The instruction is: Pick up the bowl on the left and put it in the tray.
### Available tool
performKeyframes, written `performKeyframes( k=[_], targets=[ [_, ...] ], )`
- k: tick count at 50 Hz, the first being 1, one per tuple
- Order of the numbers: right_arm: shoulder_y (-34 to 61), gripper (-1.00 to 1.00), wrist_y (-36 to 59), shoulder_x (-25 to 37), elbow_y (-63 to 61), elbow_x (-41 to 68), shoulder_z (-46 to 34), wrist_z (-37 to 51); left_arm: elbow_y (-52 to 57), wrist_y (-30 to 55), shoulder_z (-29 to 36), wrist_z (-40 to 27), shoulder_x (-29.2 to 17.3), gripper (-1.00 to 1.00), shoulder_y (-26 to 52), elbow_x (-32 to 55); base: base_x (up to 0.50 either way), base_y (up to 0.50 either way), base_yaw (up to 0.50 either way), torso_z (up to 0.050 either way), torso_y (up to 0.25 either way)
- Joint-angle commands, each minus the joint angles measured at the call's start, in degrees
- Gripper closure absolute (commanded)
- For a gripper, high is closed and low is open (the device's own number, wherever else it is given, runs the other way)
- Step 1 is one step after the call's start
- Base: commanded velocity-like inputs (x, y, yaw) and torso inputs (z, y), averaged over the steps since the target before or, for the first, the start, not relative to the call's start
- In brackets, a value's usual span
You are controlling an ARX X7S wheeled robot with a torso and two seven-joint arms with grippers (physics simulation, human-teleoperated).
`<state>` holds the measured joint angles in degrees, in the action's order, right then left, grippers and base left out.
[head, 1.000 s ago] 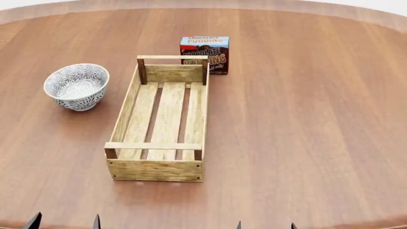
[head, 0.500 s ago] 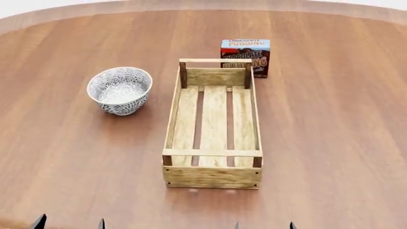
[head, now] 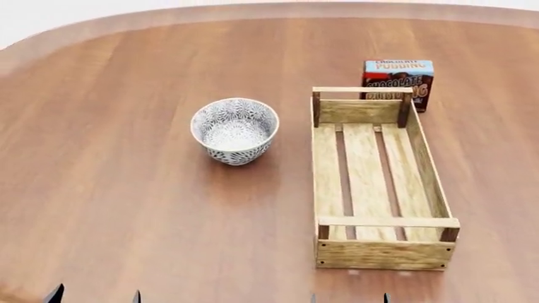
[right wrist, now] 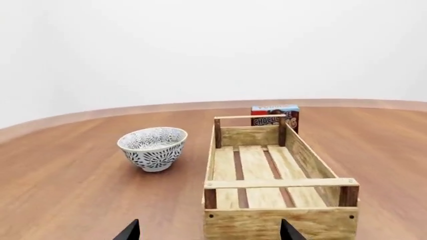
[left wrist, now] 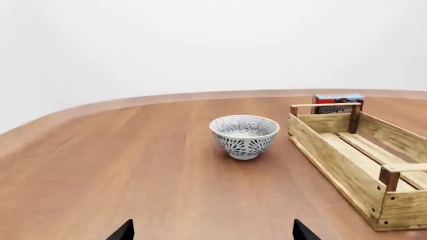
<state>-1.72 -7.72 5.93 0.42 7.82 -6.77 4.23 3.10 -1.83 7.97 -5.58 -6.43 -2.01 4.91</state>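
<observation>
1. The bowl [head: 235,130] is sitting upright on the table [head: 110,189], just left of the tray [head: 379,246] and not touching it.
2. The left gripper [head: 94,297] is waiting at the near edge, and the bowl is lying far ahead of it and a bit to the right.
3. The right gripper [head: 349,298] is sitting near the tray's near end, so the left one is looking like the better arm for the bowl.
4. Both grippers are showing only two dark tips spread apart and are holding nothing; they are probably open, but so little is showing.
5. The tray is running long from near to far, with a pudding box [head: 397,81] behind its far end.
6. The bowl is looking round and deep, white with grey-blue flowers, and empty.
</observation>
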Motion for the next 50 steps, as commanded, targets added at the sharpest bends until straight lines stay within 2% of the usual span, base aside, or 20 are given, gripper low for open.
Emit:
performKeyframes(
  k=[1,12,26,50],
  targets=[
    [0.1,-1.0,-0.3,0.7,0.1,0.5,-0.8,0.8,-0.1,-0.1,0.8,-0.7,-0.6,-1.0,0.1,0.5,0.11,0.5,0.0,0.0,0.0],
    [0.3,-1.0,-0.6,1.3,0.3,-0.7,-2.1,1.8,0.0,0.1,1.2,-1.3,-1.1,-1.0,0.3,1.1,0.08,0.49,0.0,0.0,0.0],
    [0.2,-1.0,-0.6,2.0,-0.5,-0.8,-2.9,2.8,0.3,0.2,1.8,-2.1,-1.7,-1.0,0.4,1.6,0.02,0.0,0.0,0.0,0.0],
    [0.6,-1.0,0.4,2.7,0.0,0.7,-3.8,3.7,-0.2,0.0,2.5,-3.0,-2.5,-1.0,0.6,3.0,0.5,0.0,0.0,0.0,0.0]
  ],
)
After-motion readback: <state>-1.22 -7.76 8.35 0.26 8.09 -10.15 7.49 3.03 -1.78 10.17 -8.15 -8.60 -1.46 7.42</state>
